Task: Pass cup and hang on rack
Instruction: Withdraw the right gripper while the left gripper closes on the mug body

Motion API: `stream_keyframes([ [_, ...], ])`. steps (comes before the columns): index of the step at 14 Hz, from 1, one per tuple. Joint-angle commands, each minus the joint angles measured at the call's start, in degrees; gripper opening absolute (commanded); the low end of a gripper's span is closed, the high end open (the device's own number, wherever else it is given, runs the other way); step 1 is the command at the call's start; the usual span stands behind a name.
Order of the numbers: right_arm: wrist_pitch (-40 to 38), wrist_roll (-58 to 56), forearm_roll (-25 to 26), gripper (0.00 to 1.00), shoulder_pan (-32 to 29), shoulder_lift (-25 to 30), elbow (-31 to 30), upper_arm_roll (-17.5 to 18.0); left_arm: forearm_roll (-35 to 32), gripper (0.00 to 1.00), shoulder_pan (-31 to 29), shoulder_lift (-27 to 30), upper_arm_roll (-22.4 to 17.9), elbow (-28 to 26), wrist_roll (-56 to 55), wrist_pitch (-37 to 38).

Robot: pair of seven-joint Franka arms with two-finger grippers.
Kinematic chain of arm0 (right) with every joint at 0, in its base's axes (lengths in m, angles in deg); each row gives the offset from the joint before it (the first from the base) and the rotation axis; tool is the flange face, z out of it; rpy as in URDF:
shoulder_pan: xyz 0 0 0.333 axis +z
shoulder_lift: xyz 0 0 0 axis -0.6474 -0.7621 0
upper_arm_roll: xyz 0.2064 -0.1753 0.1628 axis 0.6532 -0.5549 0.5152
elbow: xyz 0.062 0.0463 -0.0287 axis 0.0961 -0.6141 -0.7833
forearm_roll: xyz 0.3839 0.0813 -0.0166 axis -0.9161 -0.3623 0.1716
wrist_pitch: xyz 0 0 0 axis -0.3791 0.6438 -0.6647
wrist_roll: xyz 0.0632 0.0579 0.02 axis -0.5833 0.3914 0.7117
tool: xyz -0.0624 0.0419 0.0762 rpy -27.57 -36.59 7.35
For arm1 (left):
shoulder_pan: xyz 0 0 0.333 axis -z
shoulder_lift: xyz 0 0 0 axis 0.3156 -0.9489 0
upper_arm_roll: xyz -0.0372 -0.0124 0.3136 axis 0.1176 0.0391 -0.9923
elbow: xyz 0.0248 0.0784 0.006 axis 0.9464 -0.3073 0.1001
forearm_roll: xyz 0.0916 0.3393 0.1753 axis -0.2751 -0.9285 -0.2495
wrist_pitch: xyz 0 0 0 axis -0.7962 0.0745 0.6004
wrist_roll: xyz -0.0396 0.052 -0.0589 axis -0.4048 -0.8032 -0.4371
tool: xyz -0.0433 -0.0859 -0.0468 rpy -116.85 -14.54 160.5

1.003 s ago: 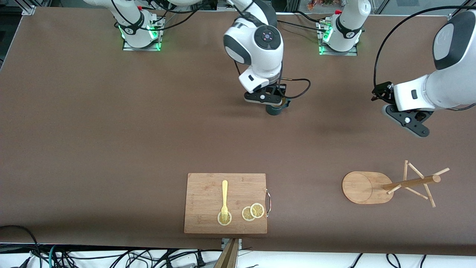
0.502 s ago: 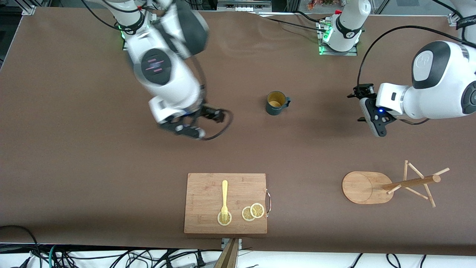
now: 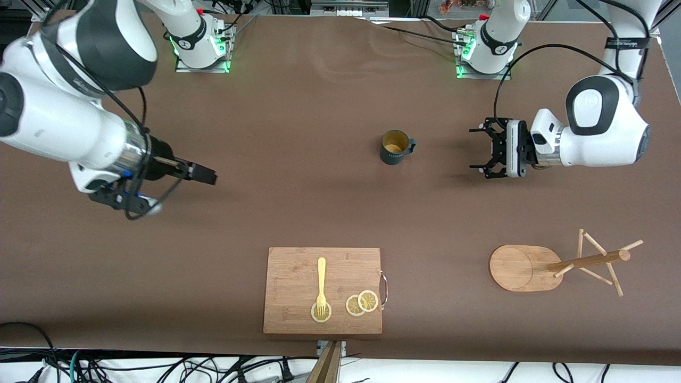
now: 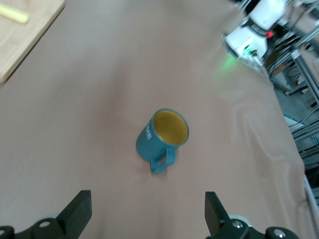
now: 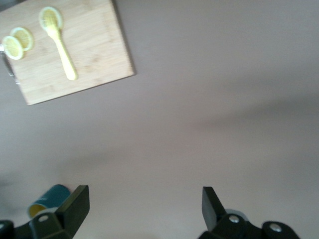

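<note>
The dark teal cup (image 3: 395, 147) stands upright on the table by itself, ochre inside showing, its handle turned toward the left arm's end. My left gripper (image 3: 475, 149) hangs well above the table on that end, open, fingers aimed at the cup with a gap between. In the left wrist view the cup (image 4: 163, 139) lies ahead of the open left gripper (image 4: 148, 214). My right gripper (image 3: 125, 205) is open and empty over bare table toward the right arm's end. Its wrist view shows the open right gripper (image 5: 144, 209) and the cup (image 5: 47, 199) at the edge. The wooden rack (image 3: 585, 261) stands nearer the front camera.
A wooden cutting board (image 3: 287, 276) with a metal handle lies near the table's front edge, carrying a yellow fork (image 3: 321, 284) and lemon slices (image 3: 362, 303). Both arm bases stand along the table's back edge.
The right gripper let go of the cup and swung away toward the right arm's end. The left gripper turned toward the cup and came closer. The cup stayed put.
</note>
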Motion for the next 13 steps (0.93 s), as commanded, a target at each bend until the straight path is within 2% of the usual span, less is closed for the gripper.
stream_keyframes([
  [1,0.9,-3.7,5.1,1.0,0.7,9.8,-10.7,-0.3,9.8,1.0,-2.9,2.0,0.2,-9.8,18.7,-2.1],
  [4,-1.1,-12.5,5.3,1.0,0.7,11.8,-11.2,-5.7,20.5,1.0,-3.7,-2.4,0.1,-14.3,38.3,-3.8],
  [7,-2.6,-21.5,5.5,1.0,0.7,12.2,-11.5,-10.5,31.3,1.0,-3.9,-13.3,0.1,-14.0,56.7,-3.2],
  [9,-2.8,-27.8,7.6,1.0,0.7,12.5,-11.2,-11.9,34.8,1.0,-3.3,-18.1,0.2,-13.9,61.4,-3.2],
  [13,-3.2,-27.7,8.2,1.0,0.5,14.2,-13.0,-11.5,37.6,1.0,-2.1,-23.3,0.3,-13.7,66.5,-2.9],
])
